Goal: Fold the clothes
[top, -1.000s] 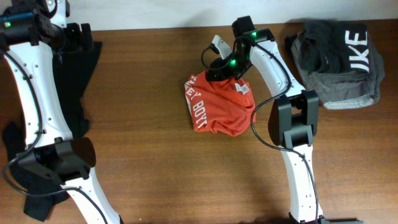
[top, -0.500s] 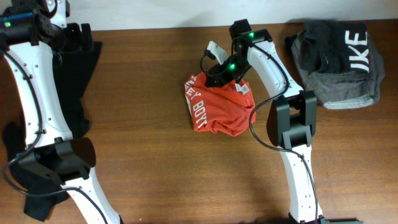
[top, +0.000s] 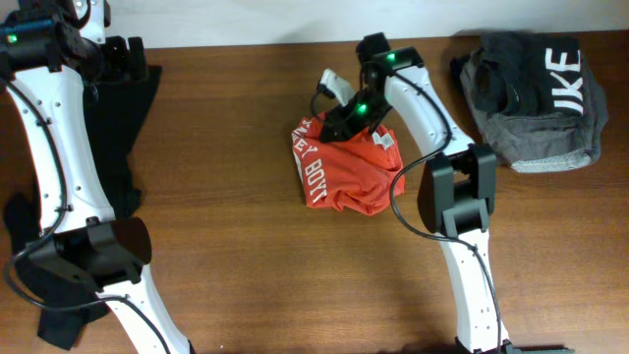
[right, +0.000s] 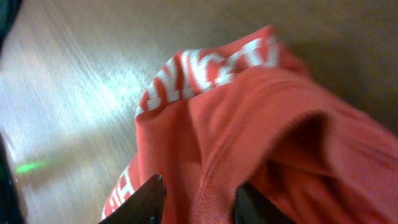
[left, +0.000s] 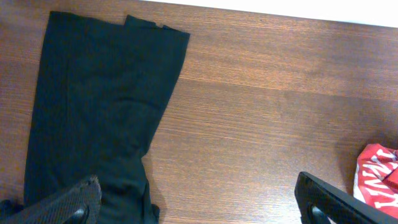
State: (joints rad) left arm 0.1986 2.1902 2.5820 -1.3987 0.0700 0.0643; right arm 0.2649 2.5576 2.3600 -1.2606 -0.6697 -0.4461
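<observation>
The orange-red T-shirt [top: 346,172] with white lettering lies crumpled at the table's middle. My right gripper [top: 334,123] reaches down onto its far edge. In the right wrist view a thick fold of the shirt [right: 261,124] fills the gap between the two black fingers, but the right gripper [right: 199,202] is still part open. A long black garment [top: 123,147] lies flat at the far left. My left gripper [left: 199,208] hangs wide open and holds nothing, over that garment's [left: 93,106] right edge. The dark grey white-lettered garment [top: 536,93] sits bunched at the back right.
Bare brown wood [top: 256,265] spreads across the table's front and between the garments. The table's far edge meets a white wall [left: 280,7]. Both arm bases [top: 462,197] stand on the table near the front. A corner of the red shirt [left: 376,177] shows in the left wrist view.
My right gripper has shifted slightly toward the front, its jaws still part open at the shirt's edge. The left arm has not moved.
</observation>
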